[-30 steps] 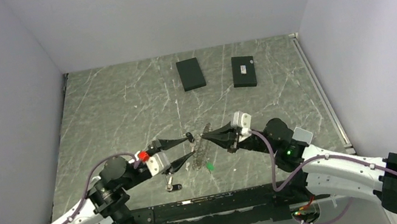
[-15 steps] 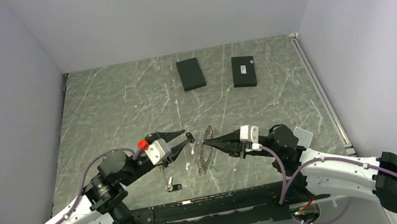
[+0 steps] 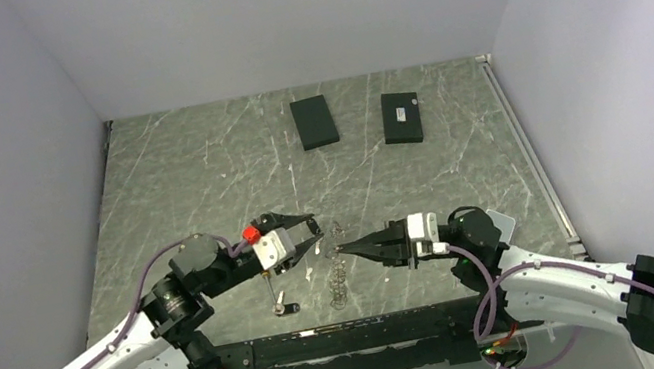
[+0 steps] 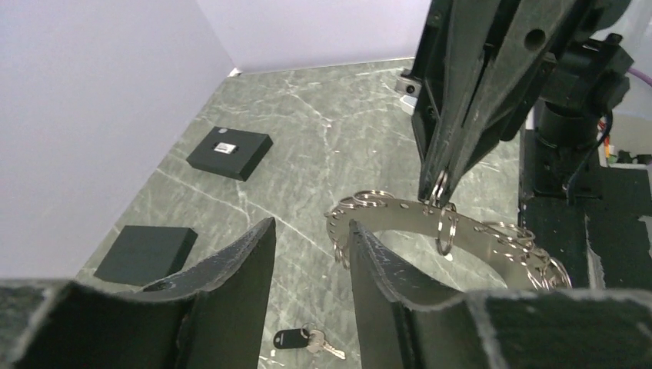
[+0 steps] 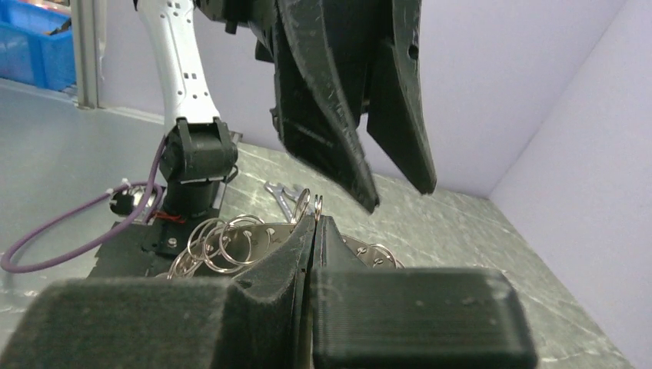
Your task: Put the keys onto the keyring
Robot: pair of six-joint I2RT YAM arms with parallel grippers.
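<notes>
Pinched shut with the right gripper [image 5: 314, 219] on a small loop of the keyring [image 4: 400, 211], edge-up between the arms, long axis toward the near edge. Parted, empty at the left gripper [image 4: 310, 228] alongside.

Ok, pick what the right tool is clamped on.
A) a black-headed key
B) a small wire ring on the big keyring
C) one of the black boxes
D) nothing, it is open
B: the right tool is shut, its tips pinching a small wire ring at the rim of the keyring, while the key lies apart, ungripped.
</notes>
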